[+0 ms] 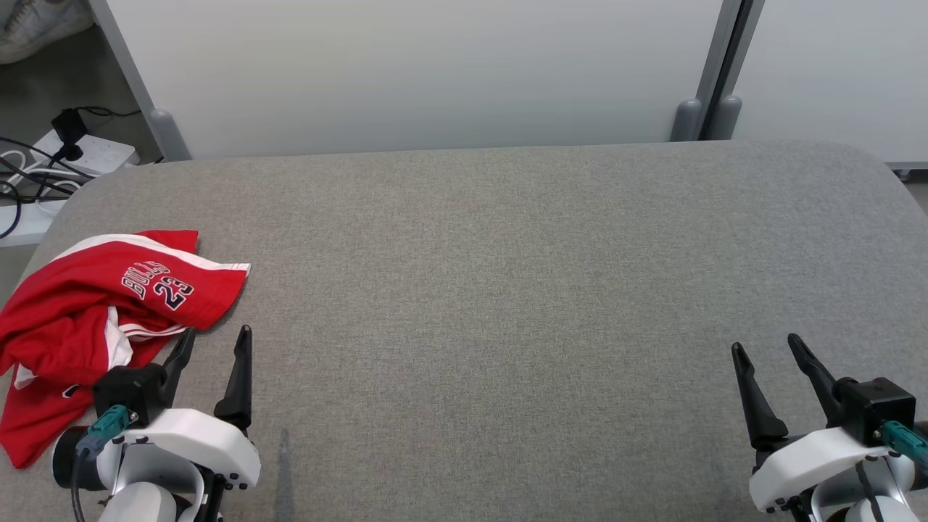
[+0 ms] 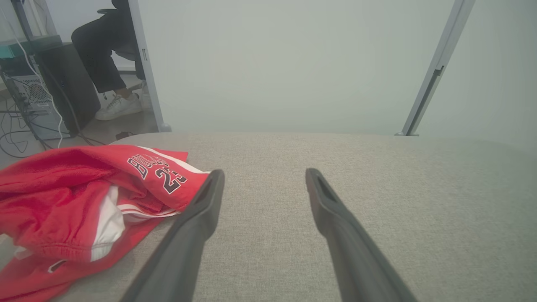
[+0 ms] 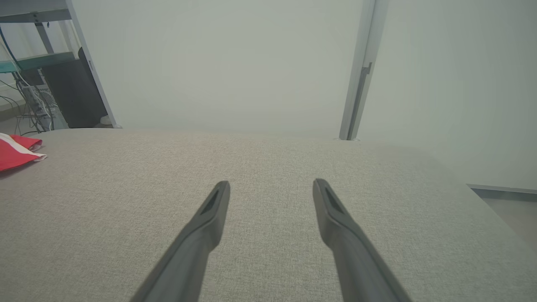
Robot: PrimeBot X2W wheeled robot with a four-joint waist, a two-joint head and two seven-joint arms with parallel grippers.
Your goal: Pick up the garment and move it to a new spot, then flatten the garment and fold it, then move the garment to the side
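Observation:
The garment (image 1: 94, 319) is a red jersey with white trim and "BULLS 23" lettering, lying crumpled at the left edge of the grey table (image 1: 507, 290). My left gripper (image 1: 217, 337) stands open just right of it, its left finger over the cloth's near hem, holding nothing. In the left wrist view the garment (image 2: 75, 201) lies left of the open left gripper (image 2: 264, 174). At the lower right my right gripper (image 1: 767, 346) is open and empty, far from the cloth. The right wrist view shows the right gripper (image 3: 272, 184) over bare table and a corner of the garment (image 3: 16, 151) at far left.
A pale partition wall (image 1: 435, 72) with grey posts stands behind the table. Cables and a power strip (image 1: 87, 148) lie on the floor at the far left. A seated person's leg and white shoe (image 2: 117, 107) show beyond the table's left corner.

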